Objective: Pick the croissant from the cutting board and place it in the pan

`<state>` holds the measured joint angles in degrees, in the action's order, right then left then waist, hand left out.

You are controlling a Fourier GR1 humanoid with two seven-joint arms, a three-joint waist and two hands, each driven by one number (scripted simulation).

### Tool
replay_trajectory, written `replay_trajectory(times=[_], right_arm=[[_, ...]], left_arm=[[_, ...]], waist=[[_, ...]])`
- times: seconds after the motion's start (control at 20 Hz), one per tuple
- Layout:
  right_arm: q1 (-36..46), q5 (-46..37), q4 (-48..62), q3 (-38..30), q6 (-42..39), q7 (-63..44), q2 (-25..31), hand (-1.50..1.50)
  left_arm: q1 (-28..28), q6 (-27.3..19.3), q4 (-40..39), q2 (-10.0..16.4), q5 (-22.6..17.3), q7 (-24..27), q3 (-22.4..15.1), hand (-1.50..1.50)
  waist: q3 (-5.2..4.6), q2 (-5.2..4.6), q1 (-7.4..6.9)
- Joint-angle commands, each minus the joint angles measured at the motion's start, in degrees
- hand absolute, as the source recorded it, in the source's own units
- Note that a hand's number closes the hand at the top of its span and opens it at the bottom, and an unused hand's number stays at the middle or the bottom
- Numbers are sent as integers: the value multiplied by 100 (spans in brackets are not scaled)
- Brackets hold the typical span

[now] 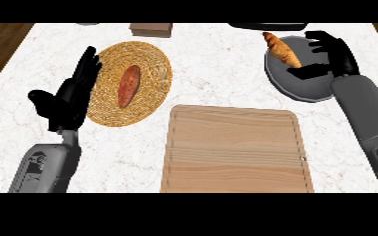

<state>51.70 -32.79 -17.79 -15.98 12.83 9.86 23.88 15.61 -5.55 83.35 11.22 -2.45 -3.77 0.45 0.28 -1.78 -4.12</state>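
Croissant (pixel 282 50) lies tilted across the upper left rim of the dark grey pan (pixel 306 91), its top end poking out past the rim and its lower end over the pan's floor. My right hand (pixel 338 59) sits just to its right, above the pan. The fingers are bent and spread apart, not wrapped round the pastry. Only my thumb tip reaches the croissant's lower end, and I can't tell whether it really touches. The wooden cutting board (pixel 236 150) lies bare on the white marbled counter (pixel 221 75), below and to the left of the pan. My left hand (pixel 70 100) rests open, fingers straight, at the left edge of a round woven mat (pixel 151 60) that bears a sweet potato (pixel 129 86). A brown box (pixel 151 29) stands at the far edge.
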Motion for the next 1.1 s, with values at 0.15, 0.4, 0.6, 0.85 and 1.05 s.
replay_trajectory(times=[0.15,0.4,0.6,0.85,1.05], right_arm=[[-87,512,204,-549,19,1306,116,-150],[-210,1304,-14,-1245,-104,1880,31,-150],[-529,1754,-132,-1440,-1225,2003,178,-150],[-1327,2162,-879,-1444,-2493,2139,450,-150],[-2222,2438,-1965,-1370,-2945,2112,333,-150]], left_arm=[[-53,-22,203,113,44,-130,75,0],[-62,-204,-99,-25,105,-32,157,0],[-406,55,383,234,-123,-183,336,0],[-490,210,1,406,-246,12,636,0],[-260,-60,-52,251,7,-179,477,0]], waist=[[-2,69,106],[-14,125,314],[-23,204,384],[-39,252,580],[-45,280,692]])
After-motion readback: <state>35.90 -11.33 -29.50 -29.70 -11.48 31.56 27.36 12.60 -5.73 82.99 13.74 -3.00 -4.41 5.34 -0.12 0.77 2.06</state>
